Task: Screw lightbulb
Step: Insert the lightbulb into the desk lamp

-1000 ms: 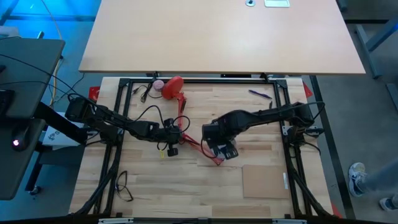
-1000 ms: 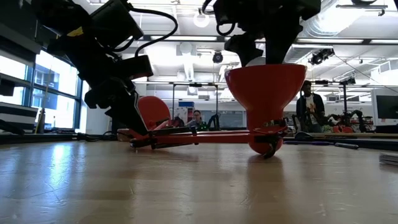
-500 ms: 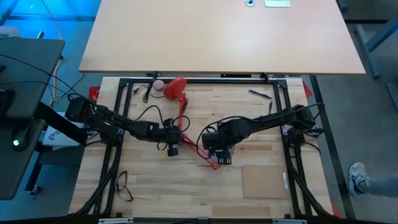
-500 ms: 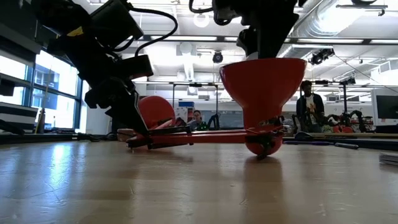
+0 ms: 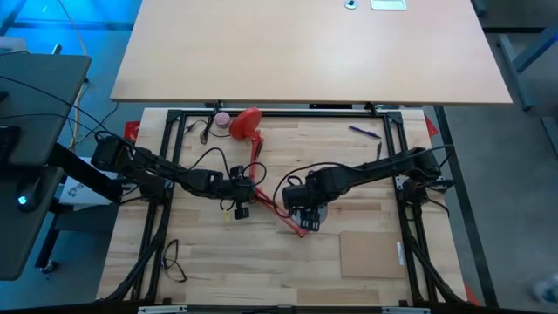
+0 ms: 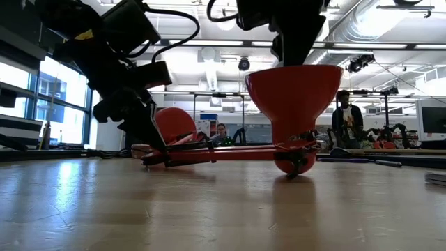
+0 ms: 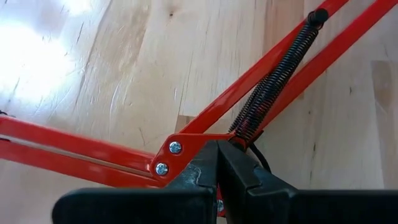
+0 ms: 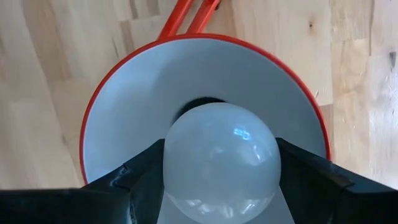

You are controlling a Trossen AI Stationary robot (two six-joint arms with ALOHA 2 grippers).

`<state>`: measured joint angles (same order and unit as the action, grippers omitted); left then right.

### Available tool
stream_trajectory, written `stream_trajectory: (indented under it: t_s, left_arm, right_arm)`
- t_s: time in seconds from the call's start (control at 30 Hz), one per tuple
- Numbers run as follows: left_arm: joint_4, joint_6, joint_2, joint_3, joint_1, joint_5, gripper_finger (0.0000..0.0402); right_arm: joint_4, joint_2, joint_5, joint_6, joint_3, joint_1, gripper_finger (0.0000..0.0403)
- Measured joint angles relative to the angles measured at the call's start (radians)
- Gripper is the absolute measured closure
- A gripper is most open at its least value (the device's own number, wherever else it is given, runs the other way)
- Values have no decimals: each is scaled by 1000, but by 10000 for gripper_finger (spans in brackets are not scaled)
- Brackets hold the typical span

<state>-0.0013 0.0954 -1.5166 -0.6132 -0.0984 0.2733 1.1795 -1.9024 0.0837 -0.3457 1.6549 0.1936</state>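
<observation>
— Right gripper (image 5: 307, 202) first: from above, what did we see?

— We saw the right arm reaching in from the right side to the middle of the wooden table (image 5: 349, 253), its gripper hanging over the red lamp's shade (image 5: 302, 228), which it mostly hid. The left gripper (image 5: 245, 187) sat just left of it, down on the lamp's red arm (image 5: 268, 202). A small pink ball (image 5: 223, 119) lay beside the lamp's round base (image 5: 245, 122) at the far edge. We could not make out the lightbulb from there.

— And at table height?

— We saw the shade (image 6: 291, 97) standing mouth-up, with the right gripper (image 6: 296, 52) dipping into it from above. The left gripper (image 6: 146, 139) pinned the lamp's arm (image 6: 230, 152) low against the table. Two people (image 6: 346, 115) showed in the room beyond.

— Left wrist camera?

— We saw its dark fingers (image 7: 205, 171) pressed tight together on the hinge plate (image 7: 180, 152) of the lamp's arm, beside the coiled spring (image 7: 273, 87). So it was clamped on the lamp's arm.

— Right wrist camera?

— We looked straight down into the shade's white inside (image 8: 137, 118). The lightbulb (image 8: 221, 155) was gripped between the two fingers (image 8: 308, 177), one pad on each side of the glass, its base pointing at the dark socket (image 8: 198, 104) in the middle of the shade. We could not tell whether the base had reached the socket.
</observation>
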Motion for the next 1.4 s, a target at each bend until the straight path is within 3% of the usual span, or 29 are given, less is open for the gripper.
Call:
stream_trajectory:
  t_s: [0.3, 1.0, 1.4]
  left_arm:
    - [-2, 31, 0, 0, 2, 1, 402]
    - [1, 32, 0, 0, 2, 8, 402]
    - [0, 32, 0, -1, 3, 16, 402]
  right_arm:
    - [-12, -30, 7, -104, 4, 17, 148]
    - [26, -33, -17, -855, 0, 16, 148]
    - [11, -33, -66, -1186, -1, 17, 148]
